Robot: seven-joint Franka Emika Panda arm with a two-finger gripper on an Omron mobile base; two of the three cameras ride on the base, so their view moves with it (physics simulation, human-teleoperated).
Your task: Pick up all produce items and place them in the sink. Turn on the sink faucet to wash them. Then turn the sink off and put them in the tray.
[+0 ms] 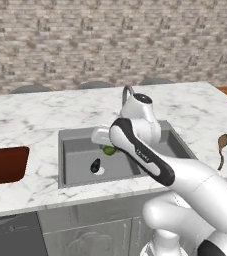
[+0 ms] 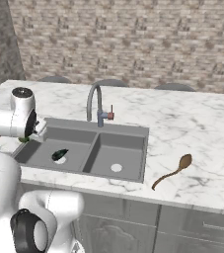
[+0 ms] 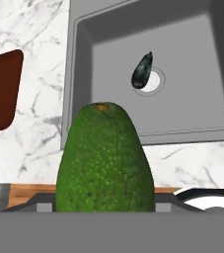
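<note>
I had my gripper (image 1: 106, 145) up over the left basin of the sink (image 1: 70, 136), and in the hand view a green avocado (image 3: 103, 158) stood right in front of the camera, its stem end up, rising from where my fingertips were. My fingertips showed on either side of it, and the fruit sat between them off the basin floor, so I took them as clamped on it, standing fairly wide around its body. From the left base view a little of that bright green (image 1: 109, 149) peeped out under my wrist at about 6 o'clock of the hand.

Below, the dark blackish-green oblong (image 1: 95, 165) lay on the floor of the left basin, touching the pale round drain (image 3: 152, 81); in the hand view it lay across the drain's rim at about 10 o'clock, tilted. In the right base view the same piece (image 2: 59, 155) lay in the left basin, and the right basin showed its own drain.

The faucet (image 2: 94, 103) stood at the back rim between the two basins, its spout arched over toward the left one, a small lever on its side. The reddish-brown tray (image 1: 4, 164) lay on the marble counter (image 1: 195, 107) at 9 o'clock of the sink, well apart from it. A brown wooden spoon (image 2: 173, 171) lay on the counter at 3 o'clock of the sink.
</note>
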